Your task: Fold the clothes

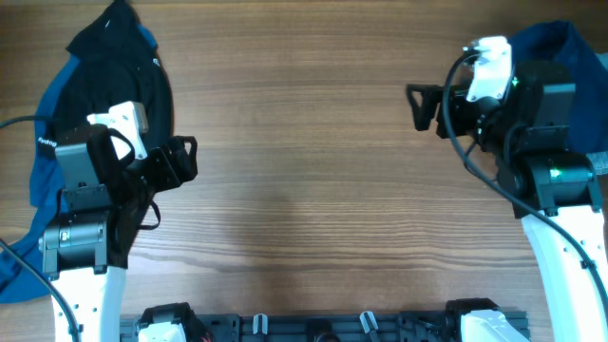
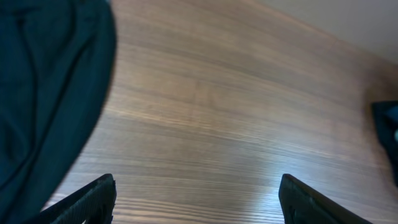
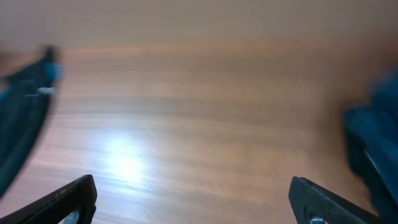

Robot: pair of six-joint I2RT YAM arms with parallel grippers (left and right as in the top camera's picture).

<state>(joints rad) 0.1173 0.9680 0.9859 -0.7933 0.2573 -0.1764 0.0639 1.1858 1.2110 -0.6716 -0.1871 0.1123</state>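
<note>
A black and royal-blue jacket (image 1: 104, 66) with a small white logo lies crumpled at the table's far left, partly under my left arm; its dark cloth fills the left of the left wrist view (image 2: 43, 93). A dark blue garment (image 1: 560, 47) lies at the far right corner, mostly behind my right arm; it shows blurred at the right of the right wrist view (image 3: 373, 137). My left gripper (image 1: 185, 160) is open and empty beside the jacket, over bare wood (image 2: 196, 205). My right gripper (image 1: 423, 106) is open and empty (image 3: 193, 202). No jeans are in view.
The wooden table (image 1: 304, 190) spreads between the two arms. A dark rail with clips (image 1: 323, 326) runs along the front edge between the arm bases. Cables (image 1: 475, 157) hang from the right arm.
</note>
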